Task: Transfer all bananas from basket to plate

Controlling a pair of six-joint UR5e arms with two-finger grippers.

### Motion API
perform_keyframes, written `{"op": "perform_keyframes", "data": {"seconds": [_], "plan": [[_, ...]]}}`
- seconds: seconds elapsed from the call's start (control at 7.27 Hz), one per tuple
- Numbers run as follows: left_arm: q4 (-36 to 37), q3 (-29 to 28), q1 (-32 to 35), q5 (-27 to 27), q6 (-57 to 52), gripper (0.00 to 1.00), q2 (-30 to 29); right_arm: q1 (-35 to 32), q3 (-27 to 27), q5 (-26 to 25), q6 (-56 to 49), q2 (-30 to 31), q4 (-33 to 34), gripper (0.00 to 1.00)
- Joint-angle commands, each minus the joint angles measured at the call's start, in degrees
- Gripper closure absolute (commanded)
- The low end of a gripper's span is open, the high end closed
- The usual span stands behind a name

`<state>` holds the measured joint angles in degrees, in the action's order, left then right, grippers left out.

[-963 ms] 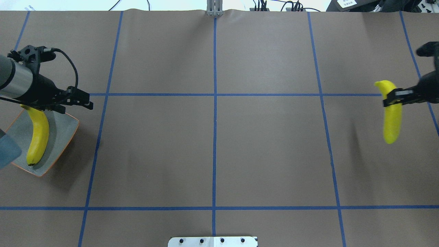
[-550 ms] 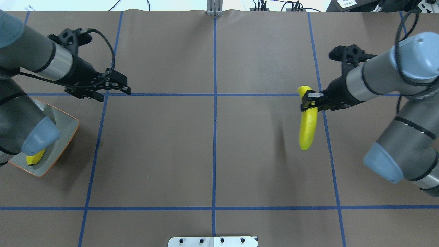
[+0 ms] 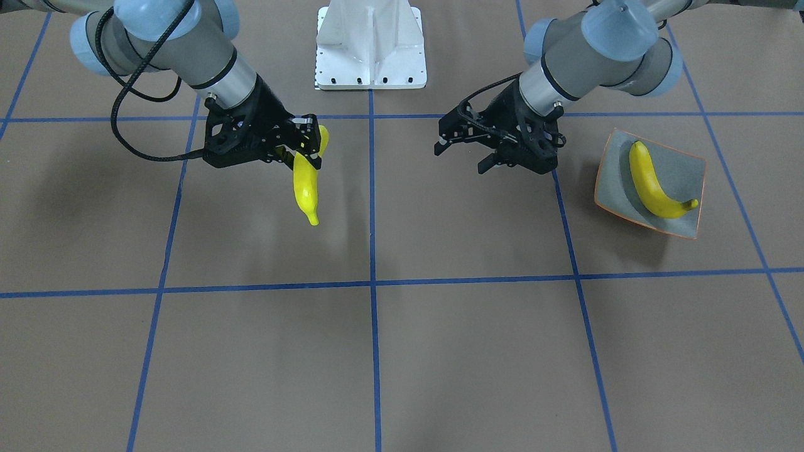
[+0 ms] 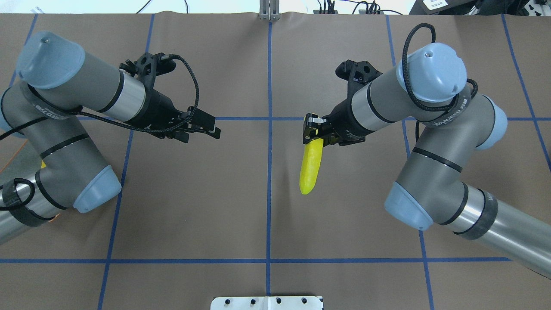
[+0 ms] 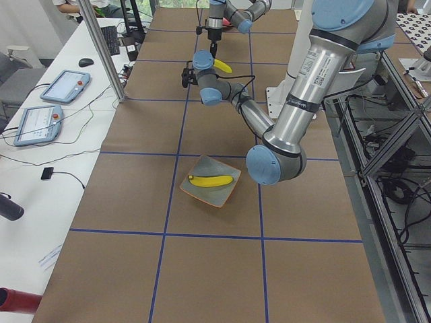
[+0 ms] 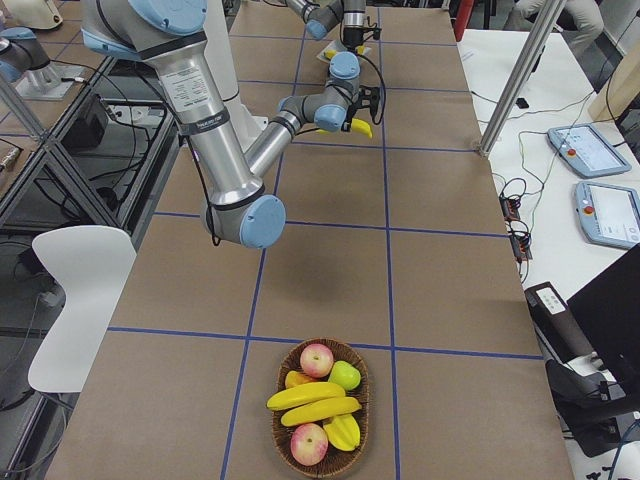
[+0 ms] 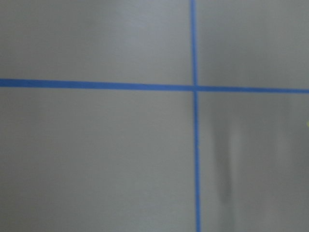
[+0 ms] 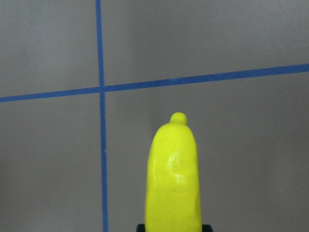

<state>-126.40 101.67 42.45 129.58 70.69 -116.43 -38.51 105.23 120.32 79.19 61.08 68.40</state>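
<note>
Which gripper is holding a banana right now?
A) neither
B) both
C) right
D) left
C: the right gripper is shut on a banana that hangs above the table, while the left gripper is open with nothing between its fingers. A second banana lies on the plate.

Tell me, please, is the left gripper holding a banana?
No, the left gripper is open and empty; the right gripper holds the banana.
</note>
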Motion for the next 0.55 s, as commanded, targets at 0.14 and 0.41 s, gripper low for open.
{"op": "perform_keyframes", "data": {"seconds": [0.14,0.41], "plan": [[-8.39,-0.69,-3.06,-0.03,-0.03,0.01,-1.61,0.46,-6.08,0.0,5.45,-4.64,-7.84,1.0],[-15.51,-3.14,-5.34,-0.03,-0.03,0.01,-1.69,0.46,-6.44,-0.09,5.62,-4.74,-10.21,1.0]]}}
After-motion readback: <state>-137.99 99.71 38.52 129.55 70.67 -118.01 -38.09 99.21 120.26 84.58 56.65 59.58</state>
